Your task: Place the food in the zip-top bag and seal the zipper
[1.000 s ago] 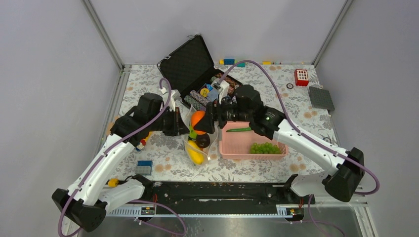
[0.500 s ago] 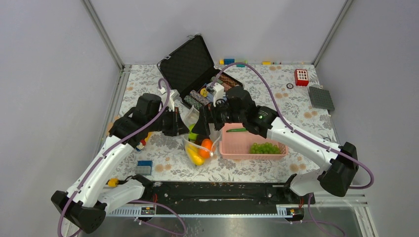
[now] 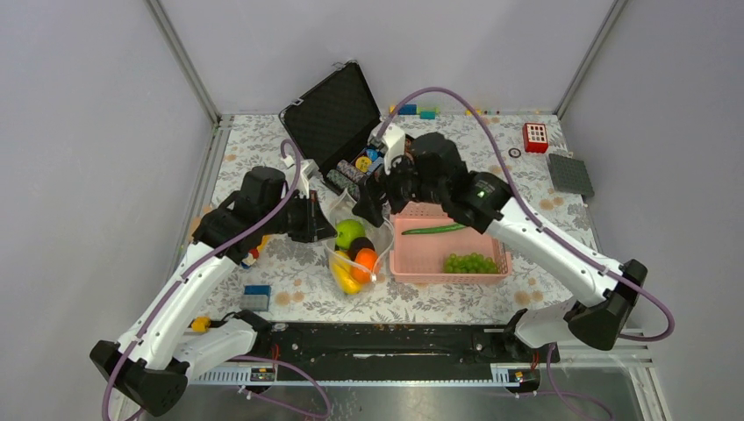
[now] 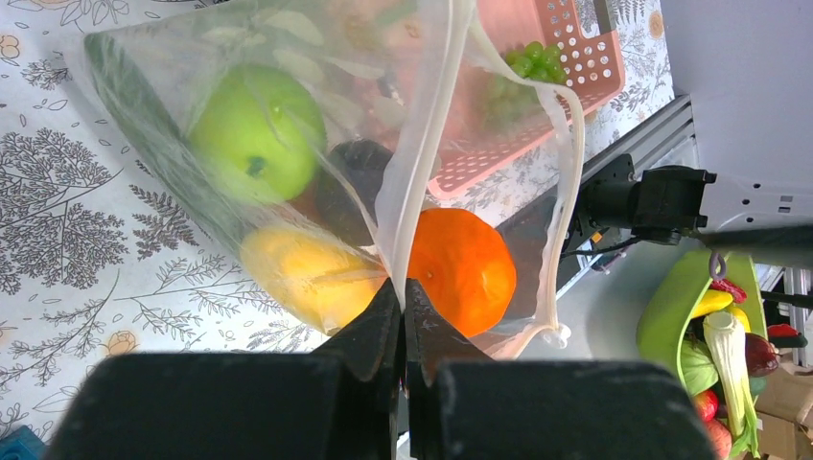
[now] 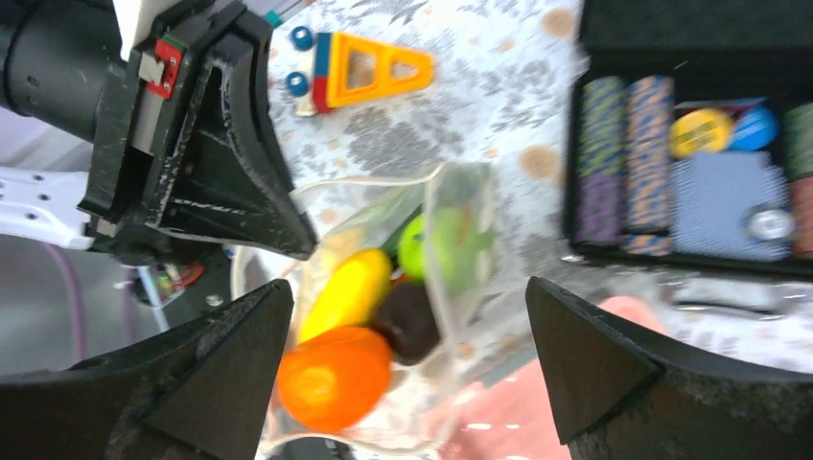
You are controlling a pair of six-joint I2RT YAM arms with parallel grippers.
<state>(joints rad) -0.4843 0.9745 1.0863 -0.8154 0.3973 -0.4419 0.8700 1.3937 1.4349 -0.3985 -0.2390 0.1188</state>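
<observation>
A: Near edge first. Where's the food?
B: The zip-top bag [image 4: 144, 86] stands on the worktop [image 3: 289, 272], just left of the pink basket [image 3: 447, 274]. In it: banana [image 3: 344, 277] nearest, then pumpkin [image 3: 365, 260], dark fruit [image 3: 357, 249], and apple [image 3: 349, 232] on the far side, plus a long green vegetable.
A: Left pincer?
B: The left pincer [image 4: 403, 305] is clamped tight on the bag's mouth edge. Only the left wrist view shows it: jaws pressed together on the zipper [image 4: 419, 144], mouth gaping, unsealed. From above the pinch is too small to read.
A: Right one?
B: The right pincer [image 5: 407, 285] hangs over the bag mouth, jaws spread wide, nothing between them. Its wrist view looks down on all five pieces inside. It also shows an orange toy with blue wheels [image 5: 360, 67], which the top view barely shows beside the left arm.
A: Anything outside the bag?
B: The pod [image 3: 434, 230] and grapes [image 3: 469, 262] lie in the basket, grapes nearer, pod at the far side. The right wrist camera misses both; the left wrist catches the grapes only.
A: Further back?
B: An open black case [image 3: 329, 118] with chip rolls [image 5: 628, 153], seen close up only in the right wrist view.
</observation>
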